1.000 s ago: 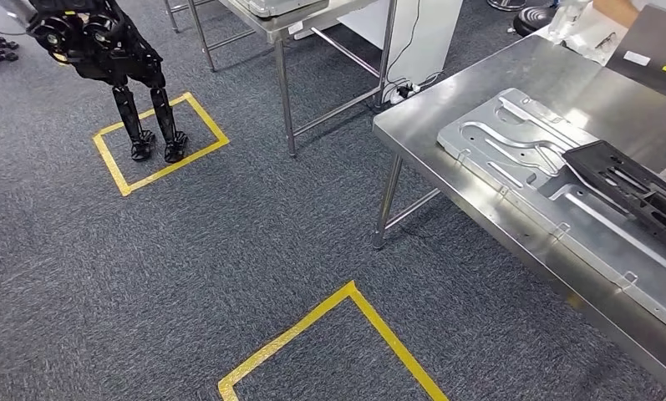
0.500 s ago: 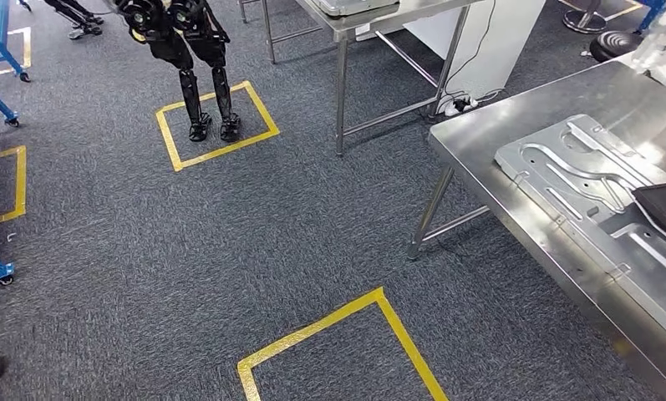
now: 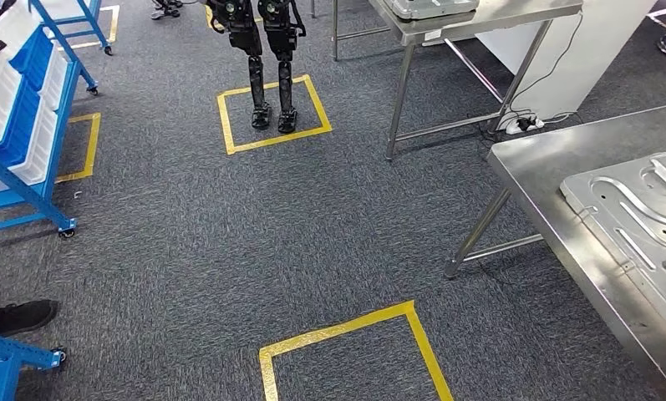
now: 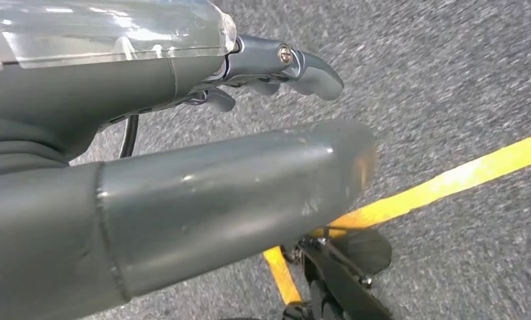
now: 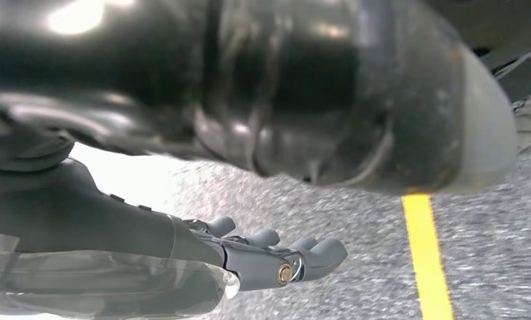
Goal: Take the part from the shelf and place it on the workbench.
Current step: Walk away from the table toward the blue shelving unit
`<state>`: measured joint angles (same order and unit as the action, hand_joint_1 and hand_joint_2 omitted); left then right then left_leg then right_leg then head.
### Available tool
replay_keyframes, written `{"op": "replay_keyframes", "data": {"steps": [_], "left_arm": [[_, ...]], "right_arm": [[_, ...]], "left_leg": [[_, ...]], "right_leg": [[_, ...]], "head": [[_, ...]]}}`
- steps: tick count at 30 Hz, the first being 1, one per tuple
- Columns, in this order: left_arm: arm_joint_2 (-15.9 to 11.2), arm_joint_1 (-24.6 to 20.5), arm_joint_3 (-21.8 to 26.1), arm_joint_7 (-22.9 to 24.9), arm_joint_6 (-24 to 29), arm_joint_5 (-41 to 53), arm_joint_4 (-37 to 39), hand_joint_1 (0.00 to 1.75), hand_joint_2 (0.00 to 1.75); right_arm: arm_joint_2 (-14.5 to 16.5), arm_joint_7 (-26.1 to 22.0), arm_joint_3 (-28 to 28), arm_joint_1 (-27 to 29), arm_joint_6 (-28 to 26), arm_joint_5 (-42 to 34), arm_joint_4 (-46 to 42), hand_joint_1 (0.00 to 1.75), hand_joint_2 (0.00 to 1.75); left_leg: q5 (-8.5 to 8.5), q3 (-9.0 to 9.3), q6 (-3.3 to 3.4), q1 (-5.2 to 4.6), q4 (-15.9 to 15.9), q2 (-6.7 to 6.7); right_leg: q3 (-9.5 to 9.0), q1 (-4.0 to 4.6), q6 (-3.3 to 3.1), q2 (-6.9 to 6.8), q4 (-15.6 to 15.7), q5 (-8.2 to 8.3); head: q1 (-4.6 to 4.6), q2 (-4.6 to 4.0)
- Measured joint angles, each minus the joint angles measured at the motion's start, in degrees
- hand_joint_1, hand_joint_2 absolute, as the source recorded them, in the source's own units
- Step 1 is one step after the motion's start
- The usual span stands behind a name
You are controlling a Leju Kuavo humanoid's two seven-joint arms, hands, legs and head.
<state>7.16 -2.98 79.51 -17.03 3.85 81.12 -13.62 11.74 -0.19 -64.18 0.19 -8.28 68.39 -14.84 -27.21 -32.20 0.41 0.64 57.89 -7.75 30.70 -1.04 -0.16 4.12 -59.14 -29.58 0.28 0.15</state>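
Steel bench (image 3: 536, 171) carries your plate (image 3: 626, 209) at its right edge; blue shelf (image 3: 22, 117) stands far left. Wrist views add both hands, left hand (image 4: 276, 70) and right hand (image 5: 276, 257), empty, fingers apart, over carpet.

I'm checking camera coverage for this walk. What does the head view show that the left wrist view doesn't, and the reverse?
Head view alone: the blue wheeled shelf rack with white bins, the stainless steel workbench carrying a stamped silver metal plate, and another black legged robot. Left wrist view alone: the left robot hand, empty, fingers apart. Both: grey carpet and yellow floor tape.
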Motion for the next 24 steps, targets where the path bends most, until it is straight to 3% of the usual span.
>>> {"op": "replay_keyframes", "data": {"steps": [1,2,3,5,7,8,10,11,12,14,16,18,20,22,23,24], "left_arm": [[-0.01,0.12,0.03,-0.01,0.01,-0.01,0.00,0.00,0.00],[-0.01,0.21,0.05,-0.01,0.01,-0.02,0.00,0.00,0.00],[0.00,0.23,0.07,-0.02,0.01,-0.02,0.00,0.00,0.00],[0.04,0.06,0.07,-0.08,-0.01,-0.02,0.00,0.00,0.00],[0.04,-0.07,0.07,-0.28,0.00,-0.02,0.00,0.00,0.00],[0.03,-0.04,0.08,-0.39,0.01,-0.03,0.00,0.00,0.00],[0.02,0.06,0.10,-0.57,0.02,-0.03,0.00,0.00,0.00],[0.01,0.04,0.12,-0.62,0.02,-0.02,0.00,0.00,0.00],[0.01,-0.05,0.13,-0.68,0.03,-0.02,0.00,0.00,0.00],[0.02,-0.24,0.14,-0.84,0.04,-0.01,0.00,0.00,0.00],[0.02,-0.18,0.19,-0.94,0.04,-0.01,0.00,0.00,0.00],[0.04,0.01,0.27,-0.96,0.05,-0.01,0.00,0.00,0.00],[0.08,-0.07,0.31,-0.99,0.08,-0.01,0.00,0.00,0.00],[0.07,-0.26,0.33,-1.02,0.12,-0.03,0.00,0.00,0.00],[0.08,-0.31,0.34,-1.04,0.14,-0.04,0.00,0.00,0.00],[0.08,-0.30,0.36,-1.05,0.14,-0.05,0.00,0.00,0.00]], "right_arm": [[0.01,0.01,0.00,-0.06,0.02,0.06,0.02,0.00,0.00],[0.01,0.01,-0.01,-0.09,0.04,0.12,0.04,0.00,0.00],[0.02,0.01,-0.01,-0.07,0.07,0.19,0.08,0.00,0.00],[0.02,0.00,-0.02,0.05,0.17,0.33,0.17,0.00,0.00],[0.01,-0.01,-0.01,0.06,0.24,0.52,0.25,0.00,0.00],[0.01,-0.03,-0.01,0.01,0.26,0.60,0.26,0.00,0.00],[-0.01,-0.15,0.00,-0.13,0.37,0.69,0.26,0.00,0.00],[0.00,-0.23,0.00,-0.19,0.46,0.73,0.27,0.00,0.00],[0.01,-0.30,0.01,-0.22,0.55,0.77,0.27,0.00,0.00],[0.01,-0.45,0.01,-0.27,0.69,0.90,0.29,0.00,0.00],[-0.01,-0.59,0.01,-0.49,0.77,0.99,0.32,0.00,0.00],[-0.04,-0.77,0.01,-0.68,0.81,1.01,0.36,0.00,0.00],[-0.08,-0.95,-0.01,-0.61,0.87,1.02,0.40,0.00,0.00],[-0.12,-1.03,-0.05,-0.54,0.92,1.06,0.46,0.00,0.00],[-0.15,-1.04,-0.07,-0.53,0.93,1.10,0.48,0.00,0.00],[-0.17,-1.04,-0.09,-0.54,0.92,1.16,0.48,0.00,0.00]], "left_leg": [[-0.05,-0.18,-0.28,0.10,0.15,0.02],[-0.63,-0.68,-0.53,0.10,1.07,1.09],[-1.82,-1.68,-0.71,0.05,3.05,2.70],[-5.45,-5.07,-1.03,0.00,10.12,6.22],[-7.61,-7.89,-1.27,0.10,16.12,7.22],[-7.14,-7.82,-1.25,0.10,16.26,7.42],[-3.88,-4.43,-0.90,0.01,10.41,8.25],[-2.38,-2.02,-0.52,-0.20,6.02,9.54],[-1.39,-0.22,-0.19,-0.44,2.65,10.73],[-0.95,1.13,0.34,-0.96,-0.33,11.93],[-0.55,1.21,0.71,-0.98,-0.73,10.67],[0.00,1.63,1.32,-0.66,-1.49,9.47],[0.42,1.67,1.81,-0.51,-1.90,8.32],[0.52,1.44,1.98,-0.56,-1.80,6.89],[0.52,1.40,1.98,-0.55,-1.69,6.03],[0.48,1.40,1.92,-0.52,-1.52,5.10]], "right_leg": [[-0.10,0.01,-0.36,-0.77,0.21,0.14],[-0.23,-0.01,-0.82,-1.57,0.47,0.28],[-0.32,-0.07,-1.22,-2.43,0.73,0.39],[-0.33,0.19,-1.73,-4.22,0.87,0.37],[-0.25,0.49,-1.89,-6.07,0.83,0.26],[-0.26,0.59,-1.91,-6.95,0.81,0.19],[-0.44,0.75,-1.83,-8.44,0.79,0.03],[-0.60,0.84,-1.70,-9.15,0.79,-0.07],[-0.74,0.95,-1.52,-9.73,0.79,-0.19],[-1.03,0.99,-0.95,-10.87,0.86,-0.32],[-1.36,0.87,-0.27,-11.67,0.99,-0.45],[-1.03,0.74,0.31,-9.52,-0.52,-1.85],[1.53,0.53,0.59,-5.96,-6.22,-5.35],[4.96,0.43,0.62,-4.62,-13.03,-8.06],[5.78,0.38,0.63,-4.44,-14.41,-7.87],[5.63,0.31,0.63,-4.29,-13.71,-6.57]], "head": [[0.00,0.00],[-0.02,0.00],[-0.03,0.00],[-0.06,0.00],[-0.05,0.00],[-0.06,0.00],[-0.07,0.00],[-0.06,0.00],[-0.04,0.00],[-0.02,0.00],[-0.02,0.00],[0.01,0.00],[0.03,0.00],[0.02,0.00],[0.02,0.00],[0.02,0.00]]}}
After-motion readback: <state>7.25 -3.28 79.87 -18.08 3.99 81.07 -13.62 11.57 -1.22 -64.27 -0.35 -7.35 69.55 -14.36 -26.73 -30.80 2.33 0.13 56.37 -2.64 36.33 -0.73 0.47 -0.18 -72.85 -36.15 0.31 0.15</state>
